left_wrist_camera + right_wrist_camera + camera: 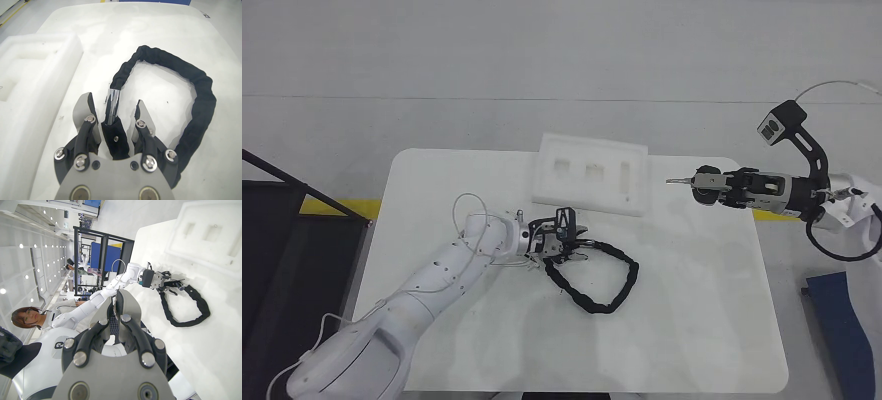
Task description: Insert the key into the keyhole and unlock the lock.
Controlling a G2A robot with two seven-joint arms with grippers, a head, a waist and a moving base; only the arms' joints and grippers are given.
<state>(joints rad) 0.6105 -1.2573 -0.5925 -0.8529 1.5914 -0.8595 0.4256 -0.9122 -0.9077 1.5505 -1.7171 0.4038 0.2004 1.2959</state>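
A black fabric-sleeved chain lock [600, 283] lies looped in the middle of the white table [692, 330]. Its chrome cylinder [113, 100] sticks out of a black sleeve. My left gripper [114, 103] is open, one finger on each side of that cylinder with a gap to both. From the right wrist view the left gripper [173, 285] straddles the lock's round end [181, 288]. My right gripper [700, 185] hovers over the table's far right, well away from the lock. It is shut on a small metal key [678, 182] that points towards the foam block.
A white foam block [592, 175] with rectangular cut-outs lies at the table's far edge, close beside the left gripper [564, 238]. Bare table surface stretches to the right and front of the chain loop [198, 106].
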